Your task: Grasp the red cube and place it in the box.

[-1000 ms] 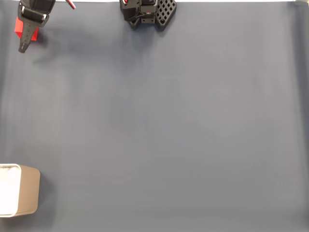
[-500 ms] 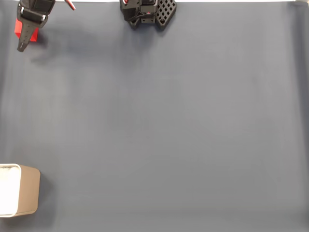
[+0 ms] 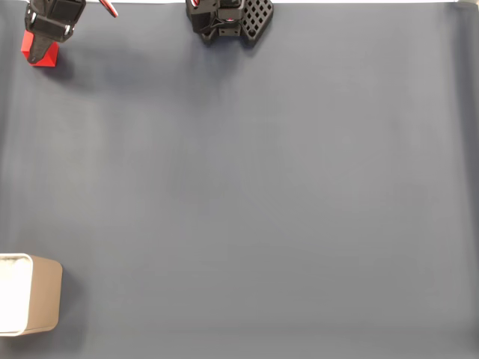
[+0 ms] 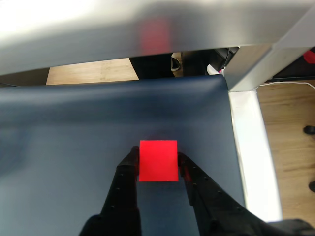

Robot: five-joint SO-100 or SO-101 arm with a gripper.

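Fingers [image 4: 129, 167] of the gripper [image 4: 157, 160] are clenched on the red cube [image 4: 158, 161], one black finger touching its left face and the other its right face in the wrist view. Count: one cube, one box, one gripper.

Cube position: in the fixed view the cube [image 3: 39, 49] sits in the far left corner of the dark blue mat [image 3: 254, 194], partly covered from above by the gripper [image 3: 43, 37]. Whether the cube rests on the mat or is lifted off it I cannot tell.

Edges: in the wrist view the mat [image 4: 74, 147] ends just beyond the cube along a fold, with a grey metal rail [image 4: 123, 34] above it. On the right of that view the mat stops at a white table edge [image 4: 248, 147], and wooden floor [image 4: 290, 142] shows past it. In the fixed view the cube is close to both the top and left borders of the picture.

Open room: the mat between the cube and the box [image 3: 46, 295] is bare. The arm's black base [image 3: 228, 19] stands at the far edge, to the right of the cube.

Box: near left corner of the fixed view, well apart from the cube, tan side and white rim visible, cut by the left border. Its white inside is washed out; contents cannot be told.
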